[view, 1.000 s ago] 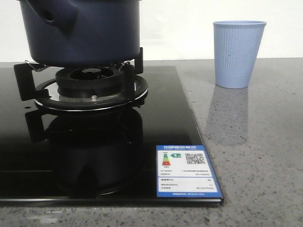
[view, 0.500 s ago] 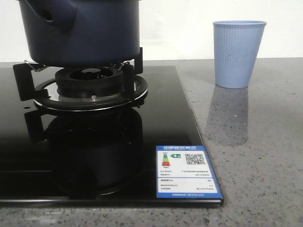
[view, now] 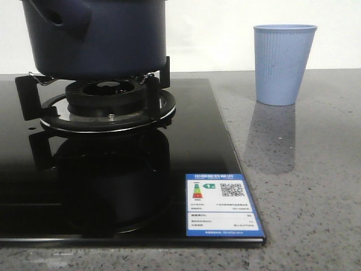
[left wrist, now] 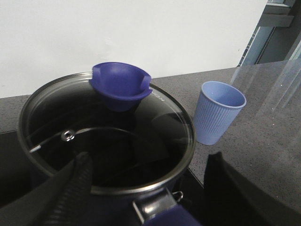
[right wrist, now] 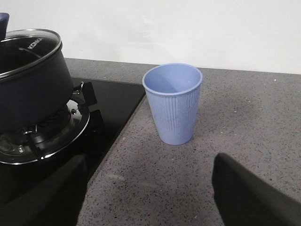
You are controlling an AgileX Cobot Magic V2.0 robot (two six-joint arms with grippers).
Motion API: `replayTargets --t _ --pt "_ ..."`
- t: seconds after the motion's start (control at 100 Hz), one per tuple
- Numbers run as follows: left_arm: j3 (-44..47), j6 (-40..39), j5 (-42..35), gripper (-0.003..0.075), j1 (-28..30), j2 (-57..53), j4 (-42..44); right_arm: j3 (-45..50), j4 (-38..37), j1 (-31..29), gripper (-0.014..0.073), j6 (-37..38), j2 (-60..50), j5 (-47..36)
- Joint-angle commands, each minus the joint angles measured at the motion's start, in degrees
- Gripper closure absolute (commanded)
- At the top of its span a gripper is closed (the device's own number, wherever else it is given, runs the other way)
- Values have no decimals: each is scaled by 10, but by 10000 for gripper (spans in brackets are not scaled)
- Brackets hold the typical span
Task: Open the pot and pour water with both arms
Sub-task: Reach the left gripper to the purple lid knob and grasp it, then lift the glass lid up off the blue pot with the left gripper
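Pot point(view: 101, 39) on burner point(view: 107, 104), cup point(view: 284, 63) right.

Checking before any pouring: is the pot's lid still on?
Yes, on. The glass lid with its blue knob sits flush on the pot rim.

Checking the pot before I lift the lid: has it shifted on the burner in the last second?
No. The pot sits in the same spot against the burner support and the energy label.
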Motion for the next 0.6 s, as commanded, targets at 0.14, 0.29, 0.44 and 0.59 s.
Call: replayTargets --t 0.14,0.29,0.44,0.59 --pt "-66 5 -71 244 -11 80 -15 -21 3 0 107 -7 7 -48" --pt "-93 11 -89 244 -11 127 -15 -21 4 0 107 -7 7 -48" --pt "-128 35 -89 244 -11 169 -15 -21 11 0 107 -7 7 -48" --pt "-149 47 -99 244 -11 206 -15 -21 11 0 107 -7 7 -49"
